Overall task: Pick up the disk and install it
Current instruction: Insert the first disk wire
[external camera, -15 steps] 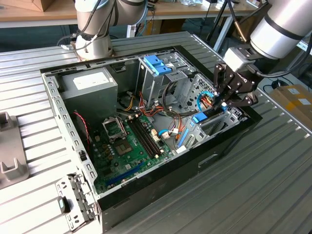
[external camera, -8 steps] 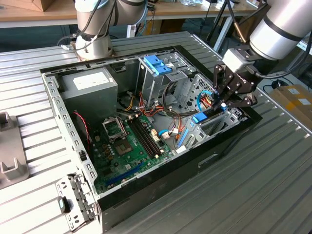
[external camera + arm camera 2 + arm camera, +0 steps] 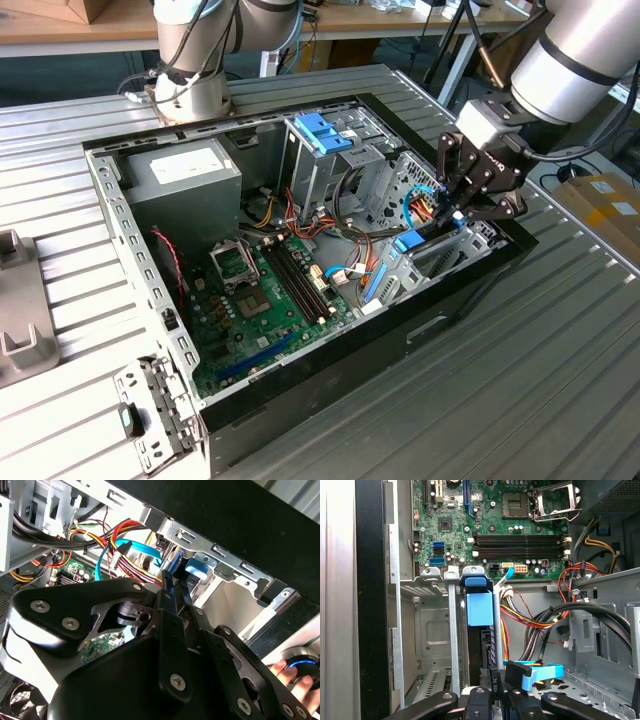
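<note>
Disk [image 3: 480, 607] stood edge-on in its bay at mid-frame, gripper [image 3: 495, 700] closed on its end; I judged a straight, square push best.

Arm [image 3: 585, 60]: silver-grey tube links with pale grey joint caps, light grey wrist block, then a black end effector [image 3: 478, 195] built of flat linkage plates pinned with silver screws, black cable trailing off the wrist; a second grey arm base [image 3: 190, 60] sits behind.
</note>
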`<state>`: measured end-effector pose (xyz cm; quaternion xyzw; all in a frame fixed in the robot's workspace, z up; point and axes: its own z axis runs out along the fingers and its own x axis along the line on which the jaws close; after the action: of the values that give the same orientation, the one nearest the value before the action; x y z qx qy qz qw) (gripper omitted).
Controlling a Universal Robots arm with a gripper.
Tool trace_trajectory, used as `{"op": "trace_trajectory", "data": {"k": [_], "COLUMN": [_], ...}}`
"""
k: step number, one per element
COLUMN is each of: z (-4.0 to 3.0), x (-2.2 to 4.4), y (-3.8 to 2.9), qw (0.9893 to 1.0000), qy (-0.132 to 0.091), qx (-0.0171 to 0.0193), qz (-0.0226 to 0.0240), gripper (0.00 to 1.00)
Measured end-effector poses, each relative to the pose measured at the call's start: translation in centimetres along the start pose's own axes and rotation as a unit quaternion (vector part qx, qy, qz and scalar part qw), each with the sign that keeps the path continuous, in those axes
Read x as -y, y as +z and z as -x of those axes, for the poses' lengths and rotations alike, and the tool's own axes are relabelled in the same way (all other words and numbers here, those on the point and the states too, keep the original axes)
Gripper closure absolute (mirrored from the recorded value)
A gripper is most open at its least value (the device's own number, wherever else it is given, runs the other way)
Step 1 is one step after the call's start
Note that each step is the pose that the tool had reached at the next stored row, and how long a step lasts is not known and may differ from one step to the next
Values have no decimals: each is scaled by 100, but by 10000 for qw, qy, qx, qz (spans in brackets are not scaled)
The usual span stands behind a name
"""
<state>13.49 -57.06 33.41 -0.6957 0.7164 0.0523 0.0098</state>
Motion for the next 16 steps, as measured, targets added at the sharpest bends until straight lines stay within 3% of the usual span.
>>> {"op": "trace_trajectory", "data": {"k": [5, 6, 10, 13, 16], "z": [0, 0, 0, 3, 8], "x": [0, 0, 0, -3, -6], "y": [2, 2, -2, -40, -92], "qw": [10000, 10000, 10000, 10000, 10000], "qy": [0, 0, 1, 1, -2], "qx": [1, 0, 2, 27, 77], "qz": [0, 0, 0, 1, 2], "gripper": [75, 69, 69, 69, 69]}}
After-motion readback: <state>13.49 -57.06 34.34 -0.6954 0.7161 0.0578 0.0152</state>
